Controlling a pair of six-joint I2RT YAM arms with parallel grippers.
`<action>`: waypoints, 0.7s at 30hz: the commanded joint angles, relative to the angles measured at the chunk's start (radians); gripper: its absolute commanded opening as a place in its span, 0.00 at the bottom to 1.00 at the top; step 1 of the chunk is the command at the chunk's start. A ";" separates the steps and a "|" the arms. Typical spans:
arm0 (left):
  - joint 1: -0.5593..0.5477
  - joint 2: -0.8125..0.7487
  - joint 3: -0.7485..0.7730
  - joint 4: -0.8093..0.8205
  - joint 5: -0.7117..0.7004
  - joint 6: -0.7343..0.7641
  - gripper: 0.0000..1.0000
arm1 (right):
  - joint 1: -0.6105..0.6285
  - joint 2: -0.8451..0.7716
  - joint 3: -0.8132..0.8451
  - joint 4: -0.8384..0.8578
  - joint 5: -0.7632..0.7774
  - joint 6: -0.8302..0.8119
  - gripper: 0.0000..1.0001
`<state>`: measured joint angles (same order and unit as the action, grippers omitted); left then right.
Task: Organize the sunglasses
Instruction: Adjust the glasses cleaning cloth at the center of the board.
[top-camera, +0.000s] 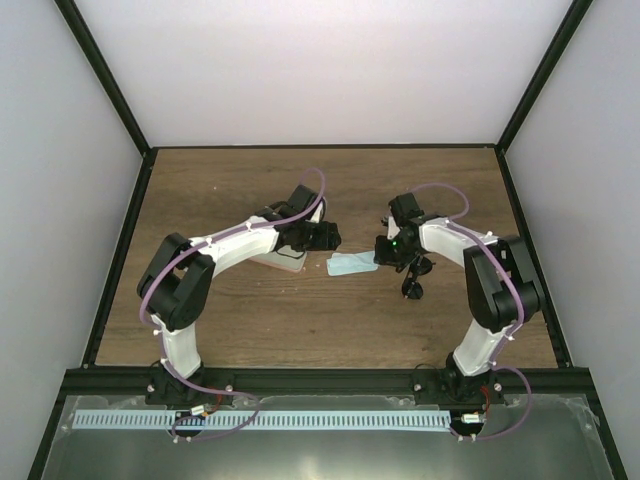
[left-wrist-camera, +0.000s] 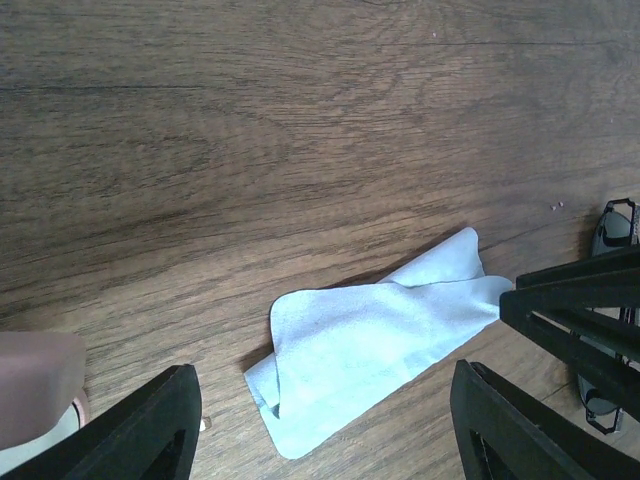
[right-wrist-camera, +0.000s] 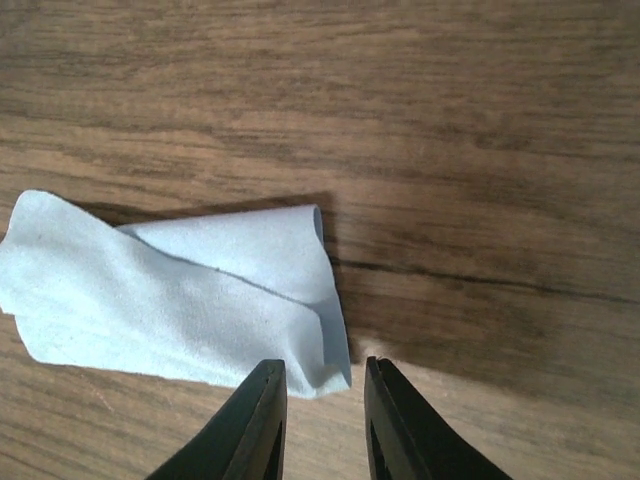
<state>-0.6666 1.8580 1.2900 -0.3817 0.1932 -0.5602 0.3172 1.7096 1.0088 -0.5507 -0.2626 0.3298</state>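
Observation:
The black sunglasses lie on the wooden table under my right arm; in the left wrist view both lenses show at the right edge, partly hidden by the right gripper's fingers. The light blue cloth lies crumpled between both grippers. My left gripper is wide open above the cloth's left part. My right gripper is narrowly open, low at the cloth's right end, with the cloth's corner between its fingertips. The pink case sits under my left wrist.
The pink case's edge shows at the lower left of the left wrist view. Black frame rails border the table on the left, right and near sides. Bare wood lies behind both grippers.

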 joint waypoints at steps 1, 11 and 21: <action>-0.004 0.009 0.001 0.018 0.008 0.015 0.71 | -0.009 0.038 0.060 0.013 0.004 -0.009 0.24; -0.004 0.030 0.015 0.020 0.021 0.028 0.72 | -0.008 0.055 0.072 0.007 0.009 -0.008 0.05; -0.004 0.147 0.120 -0.013 -0.039 0.114 0.56 | -0.008 0.029 0.054 -0.002 0.017 -0.009 0.01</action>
<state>-0.6666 1.9480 1.3445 -0.3824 0.1879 -0.5056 0.3172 1.7554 1.0412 -0.5419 -0.2573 0.3286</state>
